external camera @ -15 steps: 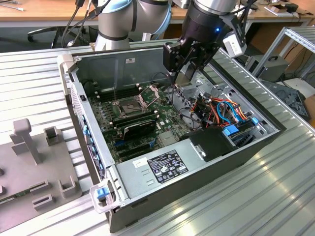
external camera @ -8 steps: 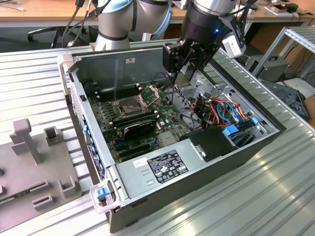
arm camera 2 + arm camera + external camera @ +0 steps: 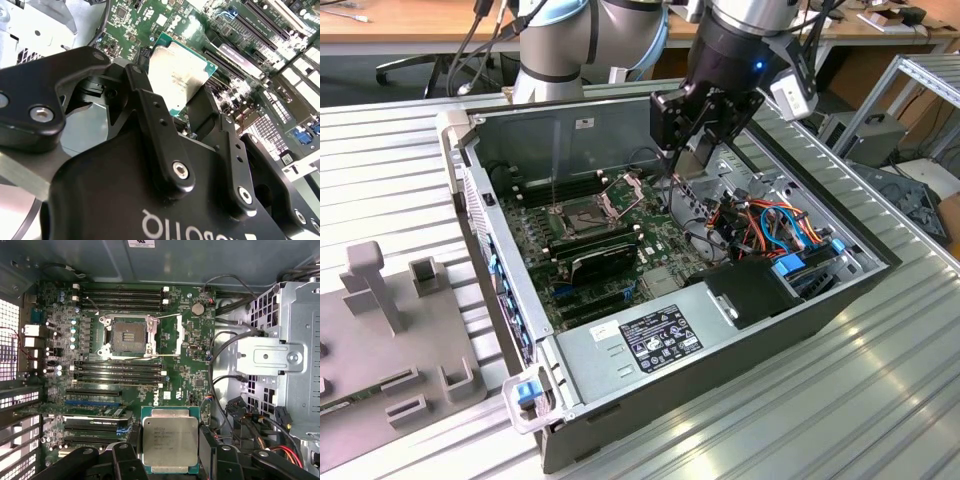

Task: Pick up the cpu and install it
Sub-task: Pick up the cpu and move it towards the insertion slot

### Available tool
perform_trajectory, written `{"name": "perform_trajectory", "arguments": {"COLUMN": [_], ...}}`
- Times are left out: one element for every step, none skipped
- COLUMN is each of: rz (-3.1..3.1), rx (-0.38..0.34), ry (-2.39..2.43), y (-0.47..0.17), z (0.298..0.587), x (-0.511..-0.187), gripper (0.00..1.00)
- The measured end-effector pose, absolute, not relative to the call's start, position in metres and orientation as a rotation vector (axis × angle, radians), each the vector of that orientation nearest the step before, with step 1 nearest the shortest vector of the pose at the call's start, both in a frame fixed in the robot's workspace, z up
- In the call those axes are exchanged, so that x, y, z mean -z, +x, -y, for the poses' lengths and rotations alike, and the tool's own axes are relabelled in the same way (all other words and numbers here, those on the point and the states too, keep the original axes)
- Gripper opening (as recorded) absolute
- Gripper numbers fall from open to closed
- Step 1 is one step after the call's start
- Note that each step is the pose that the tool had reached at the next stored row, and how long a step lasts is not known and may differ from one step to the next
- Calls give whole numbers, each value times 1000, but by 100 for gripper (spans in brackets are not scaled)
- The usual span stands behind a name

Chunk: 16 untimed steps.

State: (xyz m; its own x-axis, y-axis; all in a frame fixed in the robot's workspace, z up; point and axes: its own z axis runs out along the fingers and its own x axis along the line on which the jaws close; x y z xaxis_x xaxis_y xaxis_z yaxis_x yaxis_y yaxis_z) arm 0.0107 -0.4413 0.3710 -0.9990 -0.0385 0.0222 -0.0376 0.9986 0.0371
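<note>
Pinching the cpu (image 3: 170, 442) by two opposite edges, the jaws of the gripper (image 3: 697, 150) are closed on the chip and carry it in the air above the open computer case (image 3: 535, 135), which lies on the slatted metal desk (image 3: 840, 400). In both wrist views the chip sits flat between the dark fingers (image 3: 206, 440), its dull silver lid facing the camera and a thin green rim showing around it. Below it lies the motherboard (image 3: 190, 375), and the socket (image 3: 125, 335) stands open with its hinged frame (image 3: 180, 332) swung aside, well apart from the chip. In the exterior view the gripper hangs at about two o'clock from the socket. I judge the chip to be light and stiff, so weight is no worry, but it is thin and its metal lid looks smooth, so it could slip or twist if the grip is loose or off centre. Its underside, hidden here, probably carries fine contacts, and the socket's bed looks just as delicate; neither should be scraped or pressed. The edges seem the right place to hold it, midway along each side as the jaws do now, leaving the lid and the underside untouched and the chip level.
</note>
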Motion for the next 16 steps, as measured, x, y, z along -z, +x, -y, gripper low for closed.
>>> {"name": "perform_trajectory", "arguments": {"rz": [3118,3118,3118,3118,3118,3118,3118,3118,3118,3118,3118,3118,3118,3118,3118,3118], "rx": [57,57,57,57,57,57,57,57,57,57,57,57,57,57,57,57], "ry": [59,59,59,59,59,59,59,59,59,59,59,59,59,59,59,59], "y": [11,11,11,11,11,11,10,10,10,10,10,10,10,10,10,10], "z": [441,441,441,441,441,441,441,441,441,441,441,441,441,441,441,441], "x": [-370,-370,-370,-369,-369,-368,-368,-367,-367,-367,-367,-366,-366,-365,-365,-365], "gripper": [55,55,55,55,55,55,55,55,55,55,55,55,55,55,55,55]}}
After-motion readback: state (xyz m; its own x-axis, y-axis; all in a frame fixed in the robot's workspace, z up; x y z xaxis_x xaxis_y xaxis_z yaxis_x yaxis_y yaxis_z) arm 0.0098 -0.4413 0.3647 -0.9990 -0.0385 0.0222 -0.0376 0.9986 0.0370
